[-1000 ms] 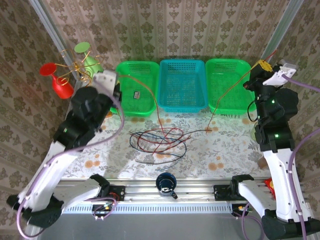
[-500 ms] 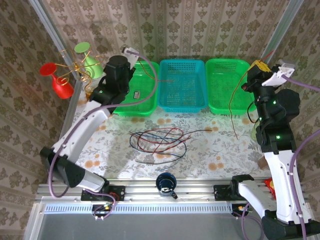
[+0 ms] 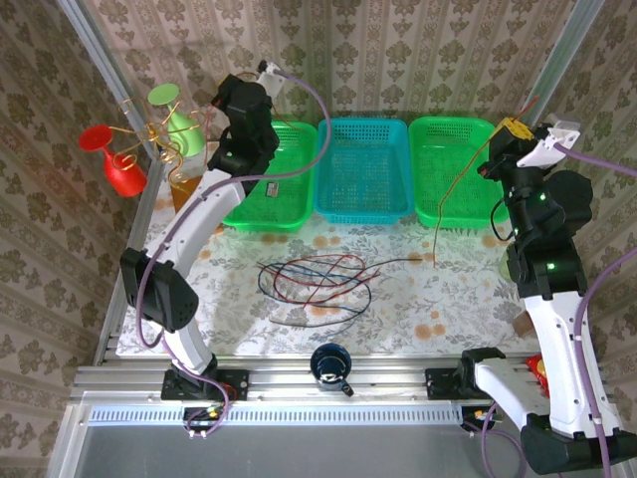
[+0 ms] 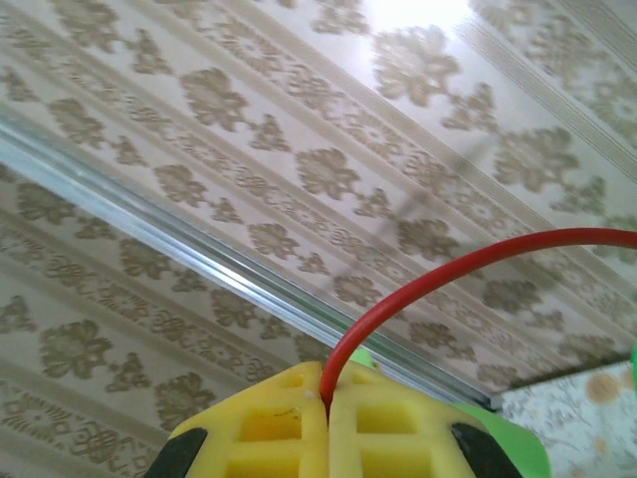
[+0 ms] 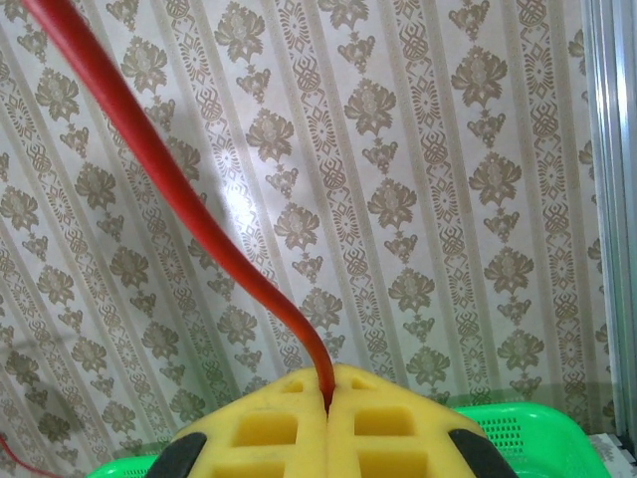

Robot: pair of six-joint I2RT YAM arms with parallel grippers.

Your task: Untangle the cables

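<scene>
A loose tangle of red, dark blue and black cables lies on the flowered table in the middle. My right gripper is held high over the right green basket. Its yellow pads are shut on a red cable. That cable hangs down with its free end near the table. My left arm reaches up toward the back wall. The left gripper is shut on a red cable that arcs off to the right; where it runs from there I cannot tell.
Along the back stand a green basket, a blue basket and another green basket. A gold wire stand with red and green cups is at the back left. A dark blue cup sits at the near edge.
My left arm has swung back to the back wall. The right gripper's red cable has come out of the pile and now hangs free.
</scene>
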